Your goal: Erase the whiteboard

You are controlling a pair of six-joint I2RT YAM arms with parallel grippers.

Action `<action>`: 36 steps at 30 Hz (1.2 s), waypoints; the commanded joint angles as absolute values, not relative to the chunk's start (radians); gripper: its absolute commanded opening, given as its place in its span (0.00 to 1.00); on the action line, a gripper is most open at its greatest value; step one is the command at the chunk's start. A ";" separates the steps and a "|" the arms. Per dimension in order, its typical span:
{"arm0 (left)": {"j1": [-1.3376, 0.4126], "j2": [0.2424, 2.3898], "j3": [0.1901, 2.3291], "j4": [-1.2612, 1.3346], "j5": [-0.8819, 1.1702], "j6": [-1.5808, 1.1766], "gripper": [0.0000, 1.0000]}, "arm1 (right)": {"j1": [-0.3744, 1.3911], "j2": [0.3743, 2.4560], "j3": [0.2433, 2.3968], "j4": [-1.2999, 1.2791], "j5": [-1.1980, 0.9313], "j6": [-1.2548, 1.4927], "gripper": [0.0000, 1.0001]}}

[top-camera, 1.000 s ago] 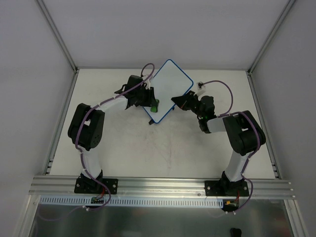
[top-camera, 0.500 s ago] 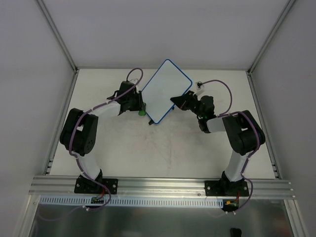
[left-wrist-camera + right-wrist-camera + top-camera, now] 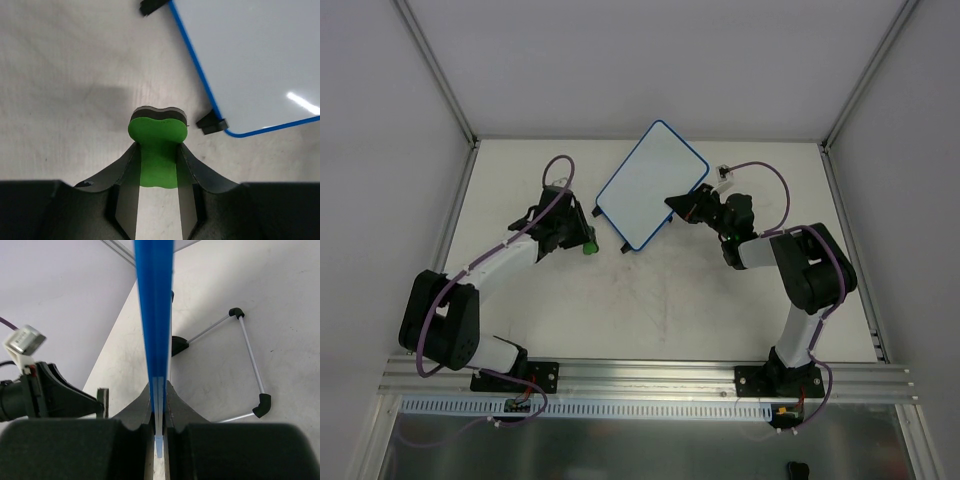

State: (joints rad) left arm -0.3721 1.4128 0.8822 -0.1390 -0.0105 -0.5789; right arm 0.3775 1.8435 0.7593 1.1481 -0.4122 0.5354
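The whiteboard (image 3: 652, 185) is a white board with a blue frame, tilted, at the back middle of the table; its face shows no marks. My right gripper (image 3: 678, 205) is shut on its right edge, the blue frame (image 3: 155, 315) running edge-on between the jaws. My left gripper (image 3: 582, 243) is shut on the green eraser (image 3: 590, 245), left of the board and apart from it. In the left wrist view the eraser (image 3: 157, 145) sits between the jaws, with the board's corner (image 3: 250, 65) and a black foot (image 3: 211, 124) to the upper right.
The board's wire stand (image 3: 248, 365) with black end caps shows under it in the right wrist view. Metal frame rails (image 3: 445, 230) run along the table's sides, and grey walls stand behind.
My left gripper has drawn back left and toward the near edge, off the board, with the eraser in it. The board and the right gripper have stayed put.
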 commanded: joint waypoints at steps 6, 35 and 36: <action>-0.354 1.401 0.727 -0.232 -0.021 -0.626 0.30 | 0.394 1.856 0.795 1.236 -0.480 0.529 0.03; -0.353 1.226 0.670 -0.267 -0.064 -0.583 0.92 | 0.383 1.875 0.790 1.256 -0.472 0.557 0.42; -0.351 1.226 0.670 -0.268 -0.064 -0.583 0.93 | 0.382 1.876 0.790 1.259 -0.474 0.560 0.43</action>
